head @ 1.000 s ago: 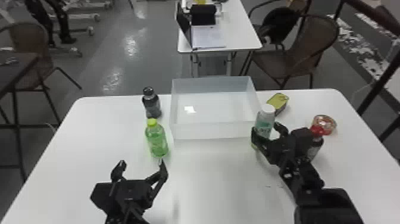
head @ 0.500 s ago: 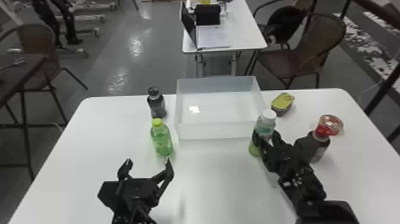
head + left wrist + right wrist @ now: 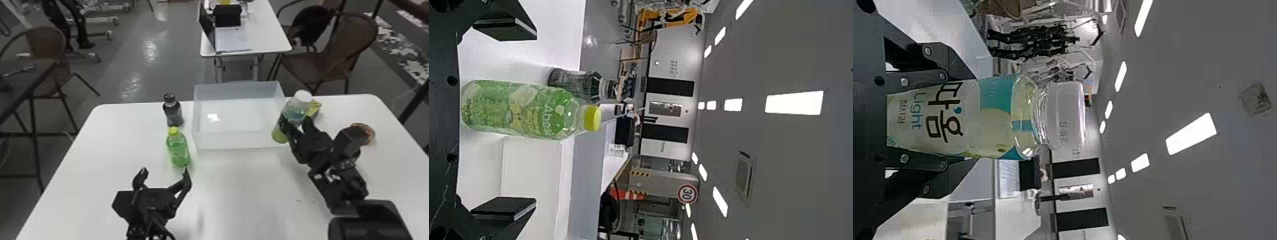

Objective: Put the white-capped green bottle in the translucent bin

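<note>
White-capped bottle (image 3: 294, 109) aslant in right gripper (image 3: 295, 120)

A white tabletop (image 3: 242, 198) with rounded corners spreads across the head view, down to 6 o'clock. Around it is a grey floor (image 3: 119, 63), glossy enough to throw back patches of light. At 12 o'clock stands a white table (image 3: 271, 38); at 2 o'clock, a brown chair (image 3: 351, 38) with a curved back. Another brown chair (image 3: 46, 43) sits at 10 o'clock, beside a dark table (image 3: 25, 75). The left wrist view shows a pale wall (image 3: 670, 56) with dark panels (image 3: 670, 86) and a grey ceiling (image 3: 789, 165) (bright rectangular lights (image 3: 794, 102) and all).
</note>
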You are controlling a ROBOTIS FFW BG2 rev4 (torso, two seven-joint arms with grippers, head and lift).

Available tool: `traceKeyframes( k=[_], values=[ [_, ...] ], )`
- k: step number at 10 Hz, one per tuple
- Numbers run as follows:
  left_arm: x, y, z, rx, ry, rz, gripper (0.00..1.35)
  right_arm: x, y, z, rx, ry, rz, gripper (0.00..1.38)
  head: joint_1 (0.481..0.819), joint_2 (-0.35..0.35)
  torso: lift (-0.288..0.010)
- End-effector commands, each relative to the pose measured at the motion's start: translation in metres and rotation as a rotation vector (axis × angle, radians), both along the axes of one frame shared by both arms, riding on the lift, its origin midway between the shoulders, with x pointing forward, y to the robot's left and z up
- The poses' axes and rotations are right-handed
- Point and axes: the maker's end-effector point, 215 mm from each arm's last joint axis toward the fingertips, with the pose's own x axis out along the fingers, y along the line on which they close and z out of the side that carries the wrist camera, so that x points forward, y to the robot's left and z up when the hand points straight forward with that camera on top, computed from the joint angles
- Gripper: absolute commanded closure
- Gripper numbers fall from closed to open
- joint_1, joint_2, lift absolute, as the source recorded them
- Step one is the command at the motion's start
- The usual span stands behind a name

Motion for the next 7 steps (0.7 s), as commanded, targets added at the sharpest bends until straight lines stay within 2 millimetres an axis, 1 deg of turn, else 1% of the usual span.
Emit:
traceKeyframes(
  k=[1, 2, 3, 4, 5, 7],
  values=[
    [0.002, -0.001, 0.002, -0.001, -0.005, -0.002, 0.13, 0.017, -0.001, 0.039, 0.025, -0.060, 0.004, 0.90, 0.695, 0.096, -0.077],
    [0.005, -0.004, 0.006, -0.001, -0.014, -0.010, 0.13, 0.029, -0.003, 0.044, 0.014, -0.064, 0.004, 0.90, 0.695, 0.094, -0.077],
    [0.008, -0.006, 0.009, 0.003, -0.020, -0.018, 0.13, 0.040, -0.004, 0.044, -0.002, -0.064, 0.000, 0.90, 0.695, 0.092, -0.077],
    [0.008, -0.005, 0.006, -0.004, -0.015, -0.017, 0.13, 0.048, -0.003, 0.043, -0.024, -0.080, -0.002, 0.90, 0.695, 0.086, -0.077],
    [0.006, -0.005, 0.006, -0.007, -0.016, -0.016, 0.13, 0.058, -0.002, 0.034, -0.044, -0.063, 0.009, 0.89, 0.695, 0.083, -0.077],
    [0.005, -0.005, 0.002, -0.013, -0.006, -0.017, 0.13, 0.074, 0.014, 0.027, -0.044, -0.038, 0.040, 0.89, 0.695, 0.087, -0.077]
  ],
)
